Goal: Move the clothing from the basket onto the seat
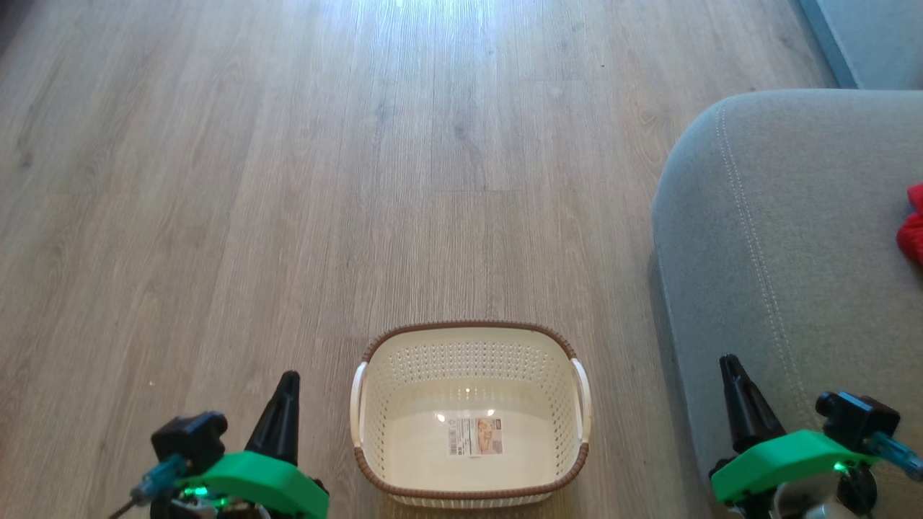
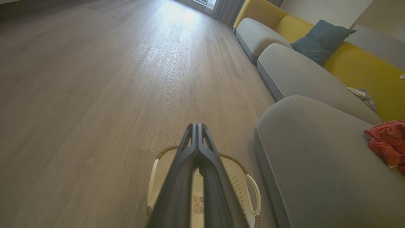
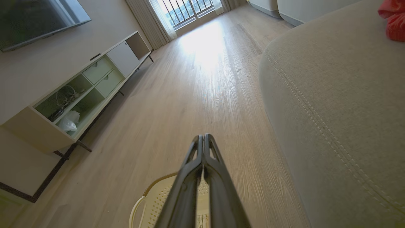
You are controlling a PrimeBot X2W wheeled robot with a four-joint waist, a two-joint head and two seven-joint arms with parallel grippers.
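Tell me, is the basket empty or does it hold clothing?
Empty: the basket shows a bare floor inside with a label on it; the red clothing lies on the grey seat.

Head looks steeply down; wrist views low, forward; all share basket (image 1: 469, 360), seat (image 1: 793, 252).

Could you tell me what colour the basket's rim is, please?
The rim is brown; the head view shows it best.

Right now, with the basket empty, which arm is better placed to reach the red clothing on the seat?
Right. The right gripper, shut, is by the seat where the clothing lies; the left gripper is beyond the basket, over floor.
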